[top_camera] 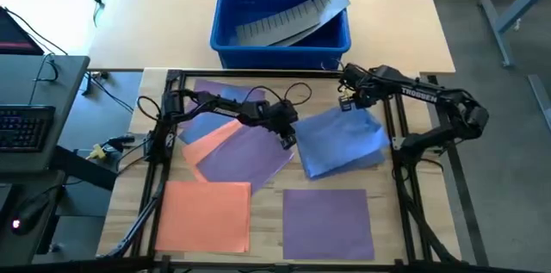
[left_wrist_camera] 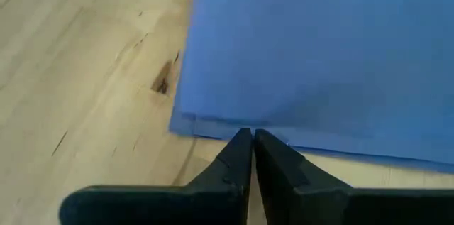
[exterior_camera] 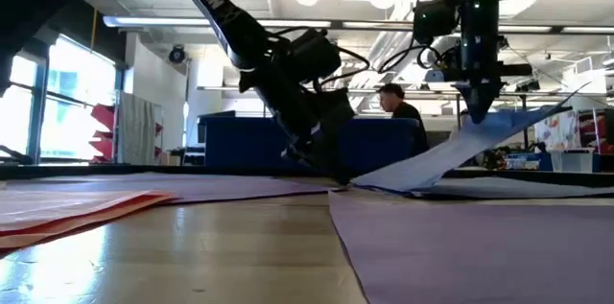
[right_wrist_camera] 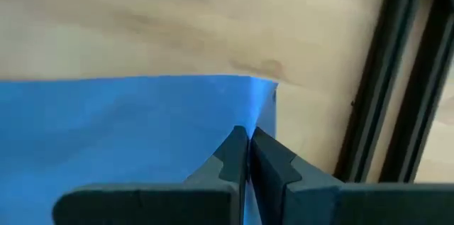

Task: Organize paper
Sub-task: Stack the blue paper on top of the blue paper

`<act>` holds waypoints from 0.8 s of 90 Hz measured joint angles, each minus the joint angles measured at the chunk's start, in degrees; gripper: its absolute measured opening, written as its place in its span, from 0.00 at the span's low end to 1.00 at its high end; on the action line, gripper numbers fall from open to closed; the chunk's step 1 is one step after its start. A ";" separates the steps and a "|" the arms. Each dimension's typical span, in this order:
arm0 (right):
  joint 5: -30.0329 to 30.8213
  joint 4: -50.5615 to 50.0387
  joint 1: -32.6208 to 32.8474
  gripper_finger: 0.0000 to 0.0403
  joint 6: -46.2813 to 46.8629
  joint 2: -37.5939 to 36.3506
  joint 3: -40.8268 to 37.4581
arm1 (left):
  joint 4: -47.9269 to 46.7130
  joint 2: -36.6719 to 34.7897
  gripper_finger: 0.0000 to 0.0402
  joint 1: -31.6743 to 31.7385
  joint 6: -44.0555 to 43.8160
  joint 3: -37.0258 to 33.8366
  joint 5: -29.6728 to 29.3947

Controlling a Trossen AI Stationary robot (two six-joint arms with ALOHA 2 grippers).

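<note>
Black jointed arms — white lettering, looping black cables, tapered dark fingers (left_wrist_camera: 280,172).

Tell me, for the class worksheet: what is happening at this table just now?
A two-armed robot is sorting coloured paper. The right hand has pinched the far corner of a blue sheet and lifts it off the table, as the low view shows. The left hand, closed, presses at that sheet's opposite edge. Purple and orange sheets lie flat nearer the front; a blue bin stands behind.
</note>
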 joint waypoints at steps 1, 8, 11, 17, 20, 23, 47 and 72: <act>-0.09 0.06 0.15 0.00 -0.01 0.00 -0.21 | 0.00 0.00 0.00 0.01 -0.15 0.00 -0.01; -0.33 0.72 1.06 0.00 1.47 0.00 -1.89 | -0.02 0.02 0.00 0.01 -0.68 0.00 -0.03; -0.40 1.24 1.32 0.00 2.48 0.00 -2.64 | -0.03 0.02 0.00 0.01 -0.73 0.00 -0.03; -0.42 2.22 1.72 0.00 3.18 0.02 -3.74 | -0.06 0.02 0.00 0.01 -0.76 0.00 -0.06; -0.42 2.49 1.94 0.00 3.16 0.02 -4.19 | -0.09 0.03 0.00 0.01 -0.79 0.00 -0.06; -0.41 2.79 2.05 0.00 3.09 0.02 -4.60 | -0.13 0.04 0.00 0.01 -0.79 0.00 -0.06; 0.16 5.25 2.05 0.00 4.52 0.02 -6.18 | -1.08 -0.32 0.00 0.06 -0.91 0.01 0.19; 2.09 5.19 1.72 0.00 4.70 0.02 -6.19 | -6.29 -1.60 0.00 0.12 1.55 3.01 -2.81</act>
